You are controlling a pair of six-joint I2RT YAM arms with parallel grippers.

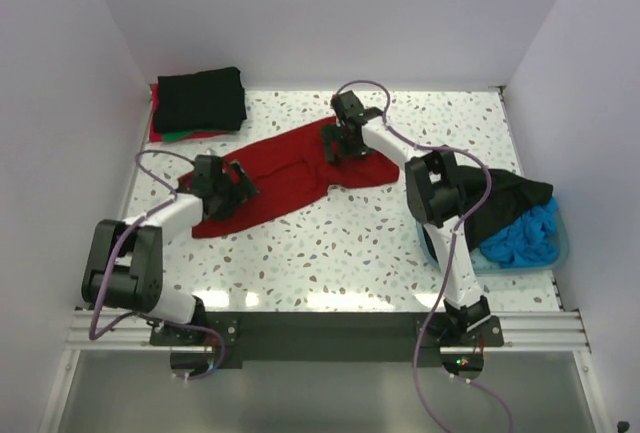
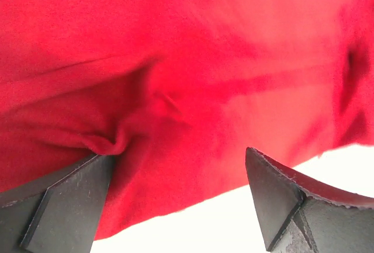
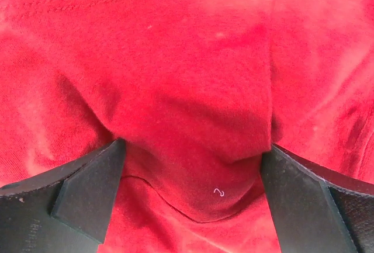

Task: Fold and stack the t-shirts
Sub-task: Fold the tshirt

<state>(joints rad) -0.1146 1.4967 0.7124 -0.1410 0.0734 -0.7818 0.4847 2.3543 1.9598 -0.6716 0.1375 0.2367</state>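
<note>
Top view, done: a folded stack [image 1: 200, 101], black on top with green and red edges beneath, lies well beyond the left hand [image 1: 232, 185] at the far corner of the surface [image 1: 350, 253].
Top view, in hand: the dark red t-shirt [image 1: 285, 178] lies unfolded and rumpled in a diagonal strip between the two hands.
Top view, left to do: a blue t-shirt [image 1: 525, 235] and a black t-shirt [image 1: 510, 193] sit crumpled in the teal basin [image 1: 560, 253], near the right arm's base and to the right of the right hand [image 1: 335, 143].
Top view, progress: judged roughly midway; the red shirt's fold is not yet made.
Top view, pose: left arm reaches forward to the shirt's near end; right arm stretches to its far end; both hands are low over the cloth.
Left wrist view: left hand [image 2: 178, 165] released, fingers spread; red cloth below, one pad [image 2: 70, 206] touching a small pucker; bare surface just nearer.
Right wrist view: right hand [image 3: 193, 151] released, fingers wide, a mound of red cloth between them.
</note>
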